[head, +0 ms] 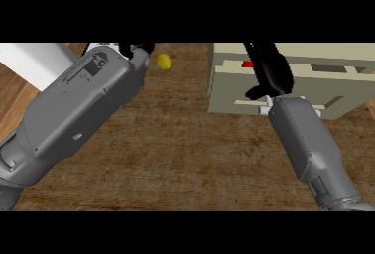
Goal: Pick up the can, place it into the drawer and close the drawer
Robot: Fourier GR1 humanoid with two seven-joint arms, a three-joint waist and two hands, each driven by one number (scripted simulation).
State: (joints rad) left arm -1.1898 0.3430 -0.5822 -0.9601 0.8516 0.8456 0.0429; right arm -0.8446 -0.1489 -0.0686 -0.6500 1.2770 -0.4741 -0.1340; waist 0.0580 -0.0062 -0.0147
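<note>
A small patch of red, the can (248, 64), shows inside the beige drawer unit (330, 84) at the upper right. Most of the can is hidden by my right hand (270, 69). That hand stretches over the drawer, its fingers fairly straight and lying right beside the can. Its grey forearm comes in from the lower right corner. My left forearm fills the left side. Only a sliver of the black left hand (136, 48) shows at the picture's upper edge, well away from the drawer.
A small yellow object (164, 61) lies on the wooden counter (190, 154) just right of my left hand. A white block (33, 59) stands at the upper left, partly behind the left forearm.
</note>
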